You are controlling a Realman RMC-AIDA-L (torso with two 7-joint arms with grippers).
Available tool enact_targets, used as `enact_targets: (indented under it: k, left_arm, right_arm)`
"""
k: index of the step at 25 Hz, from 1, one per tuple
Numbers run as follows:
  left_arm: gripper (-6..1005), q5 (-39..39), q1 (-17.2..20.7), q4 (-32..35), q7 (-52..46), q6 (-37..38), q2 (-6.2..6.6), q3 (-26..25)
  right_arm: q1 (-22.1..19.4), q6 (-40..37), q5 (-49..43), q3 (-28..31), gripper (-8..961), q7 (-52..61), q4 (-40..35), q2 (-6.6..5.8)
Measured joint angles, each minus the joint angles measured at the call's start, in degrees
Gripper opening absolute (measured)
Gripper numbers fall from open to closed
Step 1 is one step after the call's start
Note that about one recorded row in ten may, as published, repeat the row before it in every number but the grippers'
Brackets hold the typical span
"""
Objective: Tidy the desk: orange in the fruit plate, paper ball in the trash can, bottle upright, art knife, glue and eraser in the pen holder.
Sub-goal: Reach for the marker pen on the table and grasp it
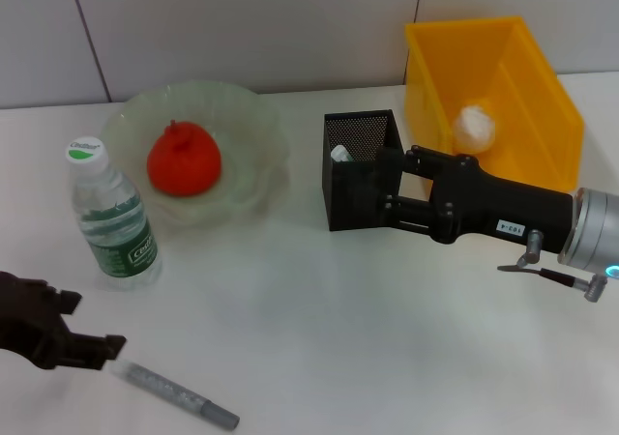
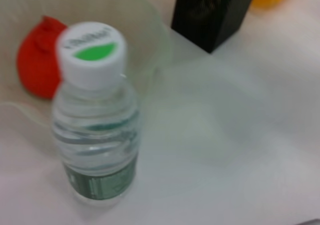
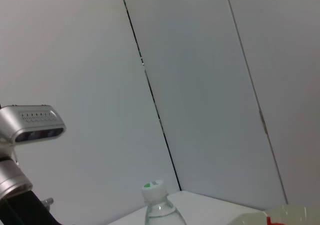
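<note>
We see the glue (image 1: 176, 391) lying flat on the white table (image 1: 368, 338) near the front edge, its long axis running diagonally from the left gripper (image 1: 92, 350) toward the right and nearer edge, dark tip farthest from the gripper. The left gripper sits at the stick's near-left end; its fingers are apart. The bottle (image 1: 109, 215) stands upright, cap up, just beside the fruit plate (image 1: 256, 130), which holds the orange (image 1: 184, 161), stem nub up. The pen holder (image 1: 350, 135) stands upright with a white-tipped object (image 1: 340, 153) inside. The right gripper (image 1: 387, 188) reaches horizontally against the holder's right side; its fingers are open. The trash can (image 1: 542, 87) behind contains the paper ball (image 1: 475, 129).
</note>
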Motion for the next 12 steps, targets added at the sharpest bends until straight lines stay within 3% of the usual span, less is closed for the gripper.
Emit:
enact_targets:
  k: [3, 12]
  left_arm:
    - [676, 1.8, -0.8, 0.6, -2.2, 0.0, -0.11, 2.4]
    - [674, 2.3, -1.3, 1.2, -2.9, 0.5, -0.06, 2.6]
  right_arm:
    - [0.3, 0.0, 0.0, 0.0, 733, 0.1, 0.0, 0.00]
    - [0.8, 0.1, 0.0, 0.0, 733, 0.2, 0.0, 0.12]
